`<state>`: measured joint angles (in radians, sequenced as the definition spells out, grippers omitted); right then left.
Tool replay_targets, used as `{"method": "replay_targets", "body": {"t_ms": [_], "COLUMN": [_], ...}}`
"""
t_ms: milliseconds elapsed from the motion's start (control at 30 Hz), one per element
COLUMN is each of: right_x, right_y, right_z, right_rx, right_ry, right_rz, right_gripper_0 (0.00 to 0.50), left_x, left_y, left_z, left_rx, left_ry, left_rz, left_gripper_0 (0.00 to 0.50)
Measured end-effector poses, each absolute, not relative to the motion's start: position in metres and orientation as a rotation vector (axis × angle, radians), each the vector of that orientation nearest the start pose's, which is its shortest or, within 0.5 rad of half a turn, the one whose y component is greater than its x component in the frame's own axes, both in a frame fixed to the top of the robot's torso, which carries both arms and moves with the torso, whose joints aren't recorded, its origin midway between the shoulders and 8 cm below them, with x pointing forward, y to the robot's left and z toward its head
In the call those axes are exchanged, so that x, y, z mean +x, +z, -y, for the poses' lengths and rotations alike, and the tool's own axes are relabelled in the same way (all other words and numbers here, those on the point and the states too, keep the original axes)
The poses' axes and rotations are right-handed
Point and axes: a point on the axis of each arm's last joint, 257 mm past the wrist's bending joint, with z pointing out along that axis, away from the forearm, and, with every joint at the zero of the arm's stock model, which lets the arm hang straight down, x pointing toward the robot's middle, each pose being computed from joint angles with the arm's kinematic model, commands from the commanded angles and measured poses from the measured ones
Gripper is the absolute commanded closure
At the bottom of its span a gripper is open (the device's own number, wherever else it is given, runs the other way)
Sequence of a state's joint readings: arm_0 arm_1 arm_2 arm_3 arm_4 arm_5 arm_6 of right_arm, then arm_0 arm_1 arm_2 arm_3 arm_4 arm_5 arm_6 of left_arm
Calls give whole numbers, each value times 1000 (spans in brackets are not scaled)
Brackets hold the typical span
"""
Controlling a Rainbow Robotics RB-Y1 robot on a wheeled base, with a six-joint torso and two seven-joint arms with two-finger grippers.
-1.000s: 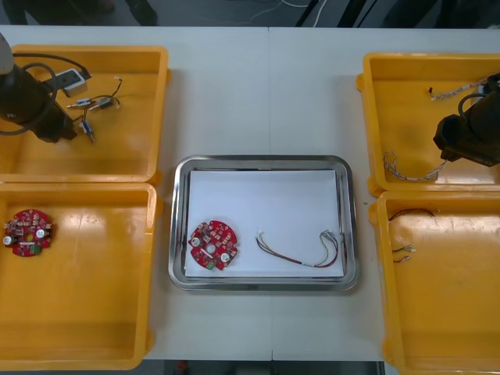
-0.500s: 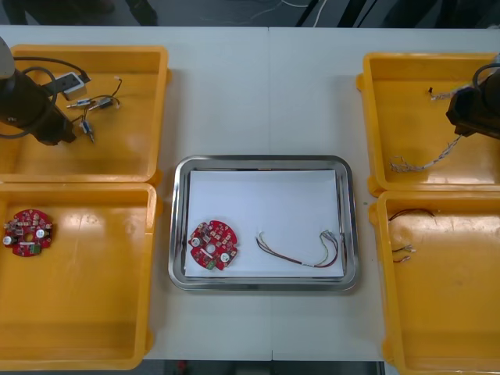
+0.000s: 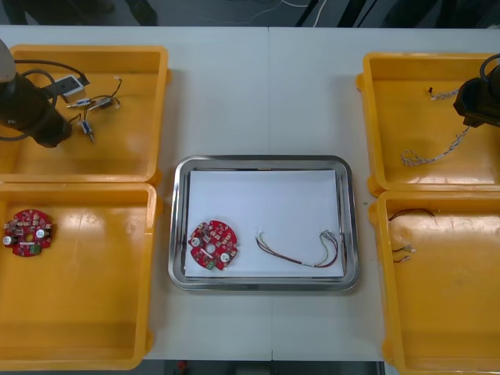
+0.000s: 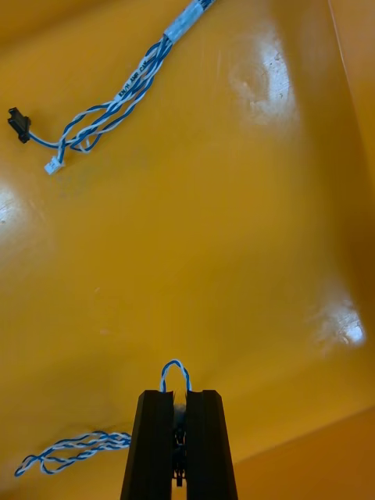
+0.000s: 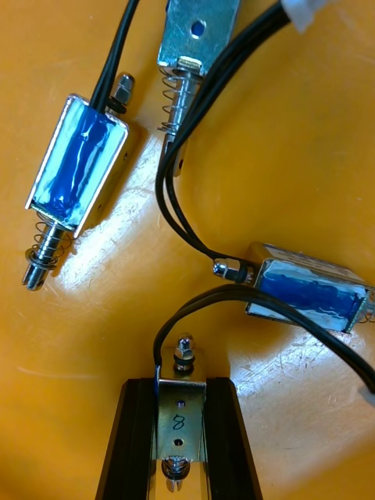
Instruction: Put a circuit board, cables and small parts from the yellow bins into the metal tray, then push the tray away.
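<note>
In the far left yellow bin [image 3: 133, 160], my left gripper [image 3: 66, 133] [image 5: 181, 387] is shut on a small metal part [image 5: 181, 426] with a black lead. Three similar small metal parts [image 5: 78, 168] lie just beyond the fingers. My right gripper [image 3: 471, 121] [image 4: 180, 394] is over the far right bin [image 3: 375, 117], shut on a twisted blue and white cable [image 4: 175, 373] whose tail [image 3: 426, 156] trails on the bin floor. The metal tray [image 3: 178, 226] holds a round red circuit board [image 3: 212, 246] and a red and yellow cable [image 3: 301, 250].
A second twisted cable [image 3: 445, 92] [image 4: 117, 101] lies farther back in the far right bin. The near left bin [image 3: 94, 344] holds another circuit board [image 3: 27, 232]. Black cables [image 3: 406, 215] lie in the near right bin [image 3: 469, 344].
My left gripper has closed from open onto the small metal part. My right gripper has risen and moved toward the far right with the twisted cable, dragging its tail along.
</note>
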<state>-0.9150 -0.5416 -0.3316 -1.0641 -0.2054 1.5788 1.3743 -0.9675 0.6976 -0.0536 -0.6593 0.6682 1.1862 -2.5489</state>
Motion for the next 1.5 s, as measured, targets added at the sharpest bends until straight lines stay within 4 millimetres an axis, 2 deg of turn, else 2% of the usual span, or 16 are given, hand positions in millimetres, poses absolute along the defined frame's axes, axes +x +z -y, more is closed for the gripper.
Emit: {"method": "replay_targets", "body": {"t_ms": [433, 767, 867, 1000, 1033, 1067, 1100, 1133, 1167, 1200, 1233, 1500], "right_x": [597, 605, 607, 608, 608, 607, 607, 607, 607, 607, 607, 606], "right_y": [-150, -139, -140, -142, -142, -142, -143, -143, -143, -142, -142, -143], "right_z": [439, 441, 441, 441, 441, 441, 441, 441, 441, 441, 441, 441], "right_rx": [619, 611, 611, 614, 614, 615, 615, 615, 615, 615, 615, 617], "right_ry": [-35, -38, -37, -34, -34, -34, -34, -34, -34, -34, -34, -35], "right_rz": [-2534, -2511, -2505, -2508, -2509, -2510, -2510, -2510, -2510, -2510, -2510, -2517], "right_gripper_0": [500, 500, 500, 500, 462, 395, 359, 229, 169, 67, 0, 0], "left_x": [607, 595, 593, 586, 583, 579, 576, 572, 569, 565, 561, 527], "left_y": [-207, -169, -155, -137, -134, -132, -129, -127, -124, -122, -120, -109], "left_z": [-418, -398, -388, -369, -363, -359, -354, -349, -345, -340, -334, -285], "left_rx": [1012, 1168, 1110, 879, 803, 739, 684, 632, 601, 590, 596, 786], "left_ry": [287, 330, 333, 291, 271, 255, 242, 229, 221, 217, 216, 238], "left_rz": [-2456, -2451, -2461, -2514, -2537, -2553, -2564, -2577, -2581, -2579, -2575, -2507], "left_gripper_0": [500, 500, 500, 500, 500, 500, 500, 500, 500, 500, 500, 500]}}
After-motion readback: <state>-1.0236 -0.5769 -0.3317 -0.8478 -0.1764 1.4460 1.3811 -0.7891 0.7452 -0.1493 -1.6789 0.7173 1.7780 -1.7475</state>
